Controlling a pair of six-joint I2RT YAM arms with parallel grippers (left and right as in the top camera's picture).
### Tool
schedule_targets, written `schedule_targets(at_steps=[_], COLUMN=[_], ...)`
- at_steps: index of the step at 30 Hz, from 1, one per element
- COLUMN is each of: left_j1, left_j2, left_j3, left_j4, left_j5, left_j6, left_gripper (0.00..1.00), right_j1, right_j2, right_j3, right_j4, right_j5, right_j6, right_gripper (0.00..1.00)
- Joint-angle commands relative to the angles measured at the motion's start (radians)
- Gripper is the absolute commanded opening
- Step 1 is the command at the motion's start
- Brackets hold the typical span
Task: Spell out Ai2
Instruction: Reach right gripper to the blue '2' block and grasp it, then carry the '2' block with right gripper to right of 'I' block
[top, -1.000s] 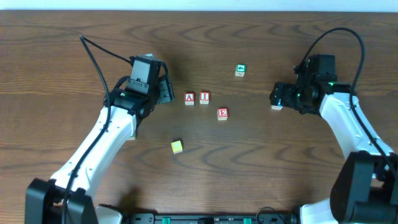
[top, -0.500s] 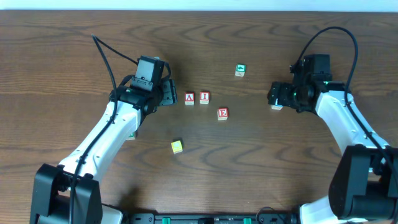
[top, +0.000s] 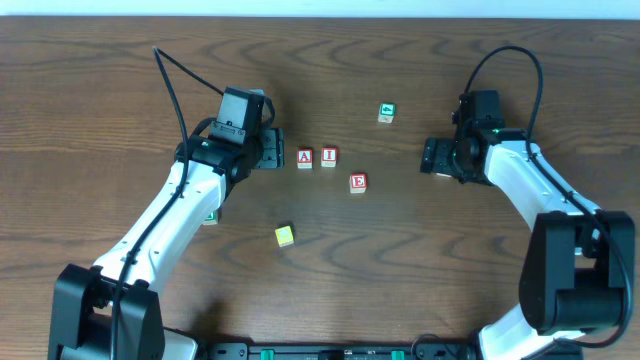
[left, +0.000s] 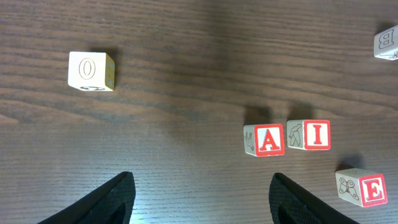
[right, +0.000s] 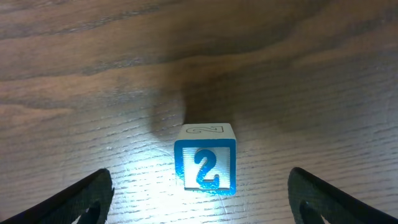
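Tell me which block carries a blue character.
The 2 block, seen in the right wrist view: its numeral and frame are blue, while the A block, I block and E block are red.

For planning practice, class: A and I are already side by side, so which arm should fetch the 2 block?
Right. Its wrist view shows the 2 block centred between the fingers of the open right gripper. The left gripper sits by the A block, with no 2 in its view.

Soft, even light on the table (top: 330, 280) overhead; up close, white glare pools around the 2 block (right: 205, 163), shadow thrown beyond it (edges crisp, fingers (right: 68, 202) blurred dark).
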Motion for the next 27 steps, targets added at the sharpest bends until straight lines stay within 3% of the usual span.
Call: schedule_targets(at_steps=[1,4,11,15,27], left_j1=[0.003,0.003,0.003,0.003,0.003], left_j2=[0.010,0.010,0.010,0.010,0.010], left_j3=[0.029,0.029,0.029,0.029,0.029], left_j4=[-0.002,-0.002,-0.003,-0.003,-0.003], left_j5=[0.003,0.002,0.002,0.002,0.002], left_j6=[0.029,0.032,0.032,0.031,0.032], left_gripper=[0.71,0.71,0.71,0.71,0.71], right_j1=[-0.006,-0.006,-0.006,-0.006,-0.006], right_j2=[0.025,0.043,0.045,0.045,0.045], right_j3=[0.016,0.016,0.016,0.016,0.016], right_j4=[0.007,0.018,0.024,0.024,0.002], right_j5=[0.002,-0.008,0.002,0.008,0.007], right_j6=[0.028,0.029,0.035,0.034,-0.040], right_gripper=[0.87,0.82,0.55,0.46,0.32])
